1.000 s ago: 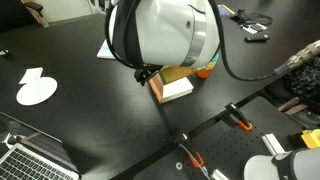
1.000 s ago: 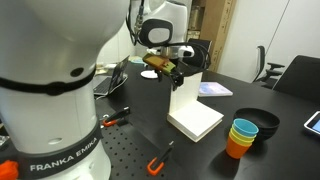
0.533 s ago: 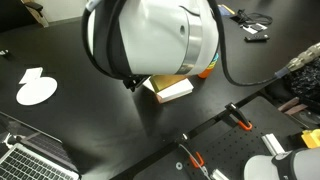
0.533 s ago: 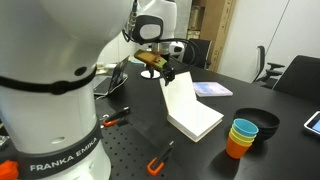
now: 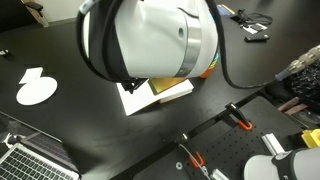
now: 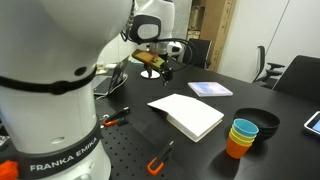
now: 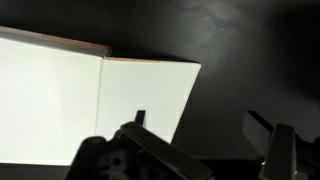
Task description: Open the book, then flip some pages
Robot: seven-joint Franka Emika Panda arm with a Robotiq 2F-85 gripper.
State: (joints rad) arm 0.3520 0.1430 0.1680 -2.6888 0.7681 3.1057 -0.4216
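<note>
On the black tabletop (image 6: 135,100) we see the thick orange-brown paperback book (image 6: 186,114) lying open and flat, its plain white pages (image 7: 60,100) facing up. Our gripper (image 6: 157,66) hangs above it, jaws wide and empty (the wrist view shows this). We judge a low approach could crease a leaf, pinch several, or shove the book toward the stacked orange-and-blue cups (image 6: 240,136).

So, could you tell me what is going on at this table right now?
The robot arm is working on a book, which lies open on the black table with white pages facing up. The tool hovers open above it, holding nothing. A stack of coloured cups stands near the book, untouched.
</note>
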